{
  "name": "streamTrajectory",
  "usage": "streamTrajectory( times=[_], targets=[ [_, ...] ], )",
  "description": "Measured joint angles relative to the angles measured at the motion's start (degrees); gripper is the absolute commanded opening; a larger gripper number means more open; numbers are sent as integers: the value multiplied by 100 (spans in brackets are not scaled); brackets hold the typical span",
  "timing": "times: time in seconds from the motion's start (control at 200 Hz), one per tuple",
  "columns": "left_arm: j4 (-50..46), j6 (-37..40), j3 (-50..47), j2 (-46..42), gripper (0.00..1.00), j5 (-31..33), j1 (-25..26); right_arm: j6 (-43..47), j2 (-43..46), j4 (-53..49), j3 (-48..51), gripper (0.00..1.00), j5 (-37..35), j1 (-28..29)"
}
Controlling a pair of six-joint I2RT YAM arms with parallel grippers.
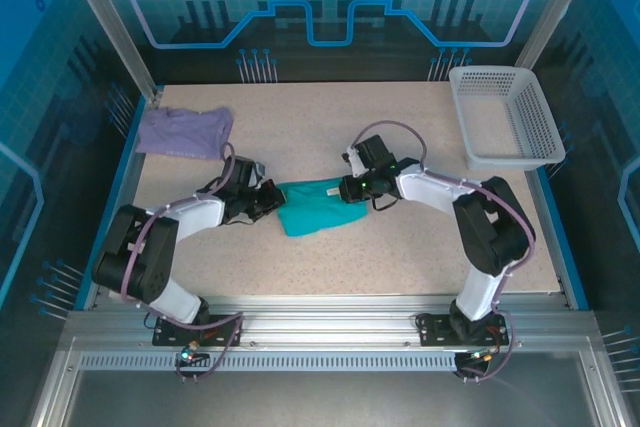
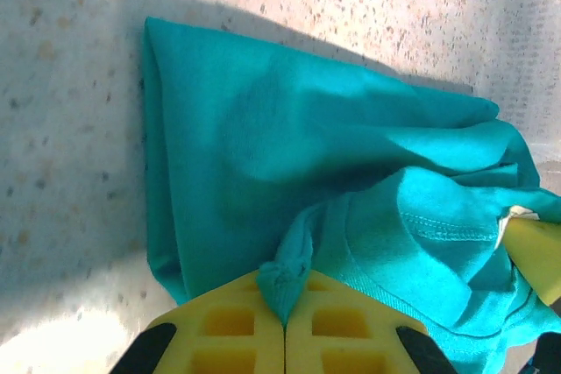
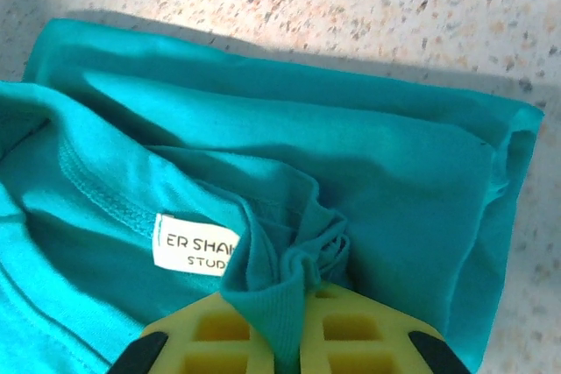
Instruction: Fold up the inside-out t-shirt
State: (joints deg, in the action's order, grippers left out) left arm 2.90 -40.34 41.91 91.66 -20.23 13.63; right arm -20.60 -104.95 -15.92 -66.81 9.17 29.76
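The left gripper [image 2: 285, 314] is clamped on a bunched pinch of the teal t-shirt [image 2: 289, 155]. The right gripper [image 3: 302, 308] nips gathered fabric beside the neck label [image 3: 195, 247], likely so both ends move together. The shirt lies on the middle of the table [image 1: 400, 257], apparently part-folded.

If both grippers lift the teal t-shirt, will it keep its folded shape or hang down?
Probably floppy: the teal t-shirt puckers where the left gripper and the right gripper pinch it. Lifted, it would likely sag between them, and its loosely stacked layers may slide apart.
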Motion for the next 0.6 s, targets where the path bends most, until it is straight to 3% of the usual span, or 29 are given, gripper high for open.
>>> streamTrajectory(
  times=[0.135, 0.27, 0.6],
  targets=[
    [57, 33, 212, 232, 0, -219, -42, 195, -195, -188, -221, 5, 55, -96],
    [33, 39, 192, -70, 0, -415, -37, 389, 190, -267, 22, 5, 133, -101],
    [-485, 382, -232, -2907, 0, -461, 404, 619, 3067, 87, 1519, 6, 374, 111]
  ],
)
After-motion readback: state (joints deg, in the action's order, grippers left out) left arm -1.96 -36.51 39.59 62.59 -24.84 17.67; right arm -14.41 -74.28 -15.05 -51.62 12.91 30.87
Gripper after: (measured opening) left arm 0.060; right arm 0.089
